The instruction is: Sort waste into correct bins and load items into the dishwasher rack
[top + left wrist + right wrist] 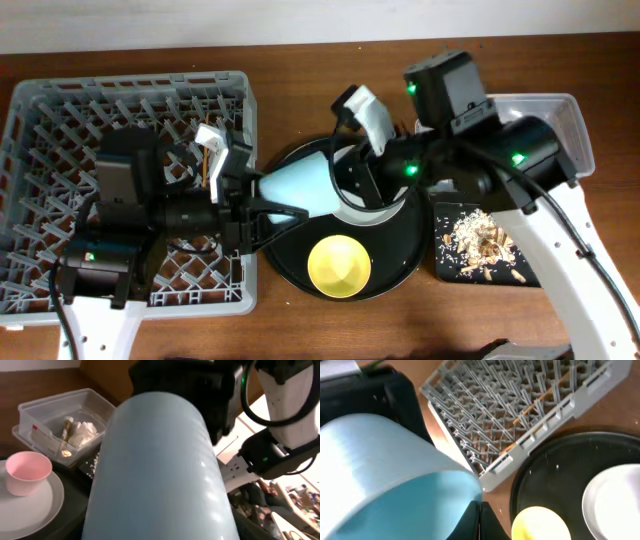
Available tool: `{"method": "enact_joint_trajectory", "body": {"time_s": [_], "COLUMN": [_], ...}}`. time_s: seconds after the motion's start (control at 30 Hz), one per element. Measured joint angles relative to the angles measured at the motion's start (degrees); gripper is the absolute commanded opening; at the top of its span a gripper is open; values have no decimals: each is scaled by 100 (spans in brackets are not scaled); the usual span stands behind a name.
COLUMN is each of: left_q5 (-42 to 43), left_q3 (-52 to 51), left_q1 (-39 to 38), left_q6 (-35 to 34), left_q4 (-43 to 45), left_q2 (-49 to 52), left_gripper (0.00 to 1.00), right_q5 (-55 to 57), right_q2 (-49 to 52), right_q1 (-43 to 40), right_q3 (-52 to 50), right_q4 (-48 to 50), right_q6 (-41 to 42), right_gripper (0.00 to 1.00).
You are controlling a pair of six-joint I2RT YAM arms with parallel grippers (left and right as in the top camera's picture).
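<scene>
1. The left pincer [270, 195] was clenched on the blue cup [305, 183], which lay on its side in the air over the left rim of the round black tray [400, 270], just beside the dishwasher rack [60, 110].
2. The right pincer [480, 521] sat close to the cup's wide end; whether it gripped could not be told.
3. The yellow bowl [339, 265] stood on the round black tray, and the pink cup [27, 472] stood on the plate [47, 505].
4. Food scraps [485, 245] lay in the shallow black tray [445, 270], and tissue [85, 432] lay in the clear tub [60, 402].
</scene>
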Motion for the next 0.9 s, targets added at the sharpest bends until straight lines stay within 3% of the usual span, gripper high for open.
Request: {"method": "enact_joint_trajectory", "body": {"time_s": [0.27, 0.33, 0.4, 0.57, 0.7, 0.9], "left_q5": [-232, -428, -754, -2566, -4242, -4944], "left_q3": [0, 0, 0, 164, 1967, 2371], "left_q1": [4, 13, 240, 1471, 1495, 1414], "left_q6": [0, 0, -9, -417, -516, -496], "left_q4": [142, 149, 157, -271, -1530, -1241], "left_q2": [0, 0, 0, 85, 1392, 3147], "left_gripper": [20, 15, 13, 4, 3, 3], "right_q5": [195, 459, 1128, 2103, 2378, 2483], "right_q2": [-4, -4, -4, -4, 35, 199], "right_q1": [208, 208, 105, -382, -396, -396], "right_q3": [2, 2, 2, 7, -214, -645], "right_q4": [-516, -516, -551, -815, -822, -697], "right_q6": [22, 68, 308, 629, 651, 673], "right_gripper": [4, 5, 5, 5, 5, 5]}}
